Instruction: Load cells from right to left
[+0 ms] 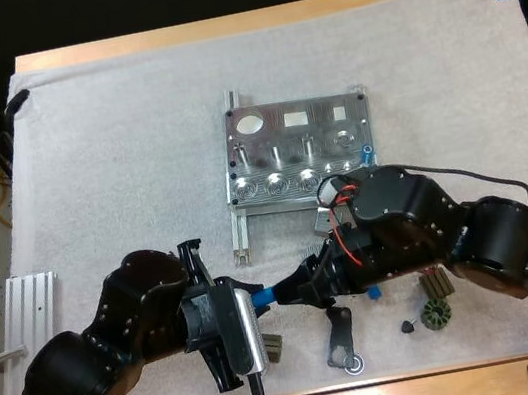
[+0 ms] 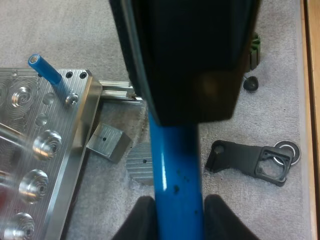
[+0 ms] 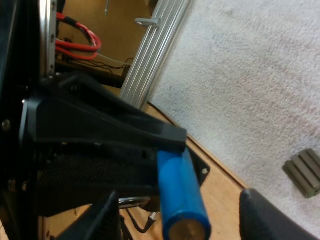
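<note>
The high view looks forward and down from behind the robot over the whole white mat (image 1: 131, 128). The left wrist view looks closely along a blue cylinder (image 2: 175, 180) toward the right gripper. The right wrist view, equally near, faces the cylinder's end and the table (image 3: 225, 200) edge. All 3 share the cylinder.

The machined metal fixture plate (image 1: 295, 126) lies at the centre of the white fabric mat (image 1: 113, 142). A short blue cylinder (image 1: 366, 153) stands upright in the plate's near right corner. On the plate's near side, the left gripper (image 2: 179, 215) clamps a long blue cylindrical cell (image 2: 175, 170). Its free end sits between the spread fingers (image 3: 272, 220) of the right gripper (image 3: 187, 220), touching neither. The black flat bracket (image 1: 339, 332) lies nearer still.
</note>
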### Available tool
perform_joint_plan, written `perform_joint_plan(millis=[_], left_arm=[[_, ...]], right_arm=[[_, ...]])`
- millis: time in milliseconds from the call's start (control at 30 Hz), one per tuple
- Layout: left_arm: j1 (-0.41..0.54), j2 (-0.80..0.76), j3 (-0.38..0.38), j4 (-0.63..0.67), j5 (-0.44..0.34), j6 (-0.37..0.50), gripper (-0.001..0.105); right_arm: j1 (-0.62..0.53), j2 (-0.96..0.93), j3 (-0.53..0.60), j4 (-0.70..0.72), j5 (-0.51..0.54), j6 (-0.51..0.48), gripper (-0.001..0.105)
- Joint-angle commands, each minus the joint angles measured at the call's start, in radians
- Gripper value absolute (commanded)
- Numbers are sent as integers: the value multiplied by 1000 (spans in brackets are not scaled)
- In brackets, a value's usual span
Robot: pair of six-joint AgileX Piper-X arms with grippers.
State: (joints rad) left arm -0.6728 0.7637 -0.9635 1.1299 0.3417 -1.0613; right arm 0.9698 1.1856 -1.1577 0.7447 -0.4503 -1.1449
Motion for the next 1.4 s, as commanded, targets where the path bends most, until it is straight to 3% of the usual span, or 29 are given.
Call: perform_joint_plan(millis=[0, 400, 633, 733, 1133, 1267, 1367], left_arm=[[1, -4, 1, 3, 14, -11, 0], [1, -4, 1, 3, 14, -11, 0], [1, -4, 1, 3, 14, -11, 0], [1, -4, 1, 3, 14, -11, 0], [1, -4, 1, 3, 14, -11, 1], [1, -4, 1, 3, 14, -11, 12], [1, -4, 1, 3, 14, -11, 33]], right_arm=[[2, 6, -2, -9, -2, 5, 52], [2, 20, -2, -9, -15, 13, 52], [2, 20, -2, -11, -17, 15, 21], [2, 20, -2, -23, -24, 15, 14], [2, 20, -2, -38, -24, -9, 14], [2, 20, -2, -32, -24, -39, 14], [2, 20, -2, -24, -24, -48, 14]])
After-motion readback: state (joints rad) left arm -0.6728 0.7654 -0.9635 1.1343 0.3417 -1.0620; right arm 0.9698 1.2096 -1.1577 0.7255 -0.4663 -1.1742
